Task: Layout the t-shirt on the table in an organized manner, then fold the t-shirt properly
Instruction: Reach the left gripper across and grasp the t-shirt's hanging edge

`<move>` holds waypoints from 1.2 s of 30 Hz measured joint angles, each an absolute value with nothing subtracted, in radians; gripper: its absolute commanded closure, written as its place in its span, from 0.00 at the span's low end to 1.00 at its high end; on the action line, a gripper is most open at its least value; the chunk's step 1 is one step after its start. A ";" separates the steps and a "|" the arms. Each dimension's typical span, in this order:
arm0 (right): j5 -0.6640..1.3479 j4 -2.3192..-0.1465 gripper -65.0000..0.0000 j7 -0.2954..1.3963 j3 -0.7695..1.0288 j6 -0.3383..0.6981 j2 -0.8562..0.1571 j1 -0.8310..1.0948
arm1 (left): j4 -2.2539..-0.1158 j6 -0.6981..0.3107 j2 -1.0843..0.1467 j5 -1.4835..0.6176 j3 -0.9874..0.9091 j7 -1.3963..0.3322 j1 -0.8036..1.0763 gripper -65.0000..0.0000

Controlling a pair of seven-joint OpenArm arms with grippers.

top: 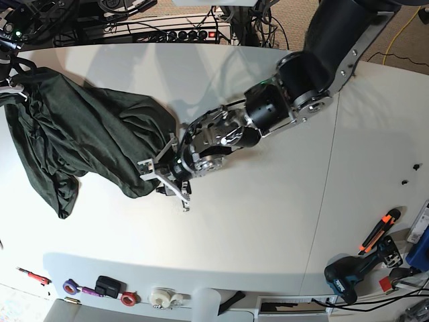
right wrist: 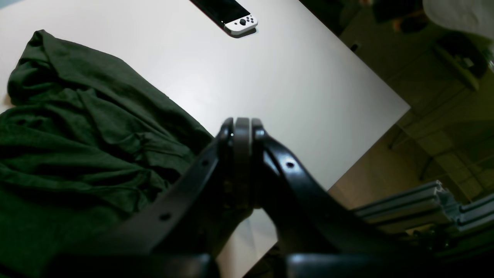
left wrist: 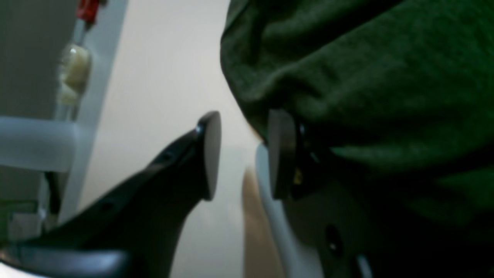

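Left wrist view: the left hand (left wrist: 244,154) has its two black pads parted with bare gap between them and nothing gripped. The plain dark green soft cloth t-shirt (left wrist: 366,85) fills the upper right of the frame, its bunched edge just beside the right-hand pad (left wrist: 281,154). The white smooth tabletop (left wrist: 166,77) lies behind. Risk: closing from this position would likely catch a thick bunch or nothing at all, since no single edge sits between the pads.

Right wrist view: the right hand (right wrist: 242,133) has its pads pressed together at frame centre, with cloth held between them. The t-shirt (right wrist: 77,127) lies crumpled at the left of the frame; a white-and-black handheld game console (right wrist: 231,17) rests at the top. Risk: a wide spreading sweep could push cloth toward the console.

Base view: the t-shirt (top: 80,141) lies heaped at the left of the tabletop (top: 281,221), reaching toward its left edge. The left hand (top: 167,178) sits at the cloth's lower right margin. The right hand is at the upper left corner, holding up the cloth's end. Risk: dragging the heap leftward could slide it off the edge.
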State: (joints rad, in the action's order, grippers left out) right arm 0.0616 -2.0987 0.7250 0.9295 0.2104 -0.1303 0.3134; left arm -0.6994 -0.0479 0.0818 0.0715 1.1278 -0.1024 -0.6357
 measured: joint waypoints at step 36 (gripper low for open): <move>0.117 -2.098 1.00 0.733 0.929 0.210 -0.130 0.253 | -1.284 -0.611 -0.327 -0.244 0.647 -0.280 -0.522 0.71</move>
State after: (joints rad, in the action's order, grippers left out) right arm 0.1173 -2.0983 0.7334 0.9295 0.2100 -0.1303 0.2527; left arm -1.2839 -0.6106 -0.3267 -0.2440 0.6468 -0.2798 -0.5217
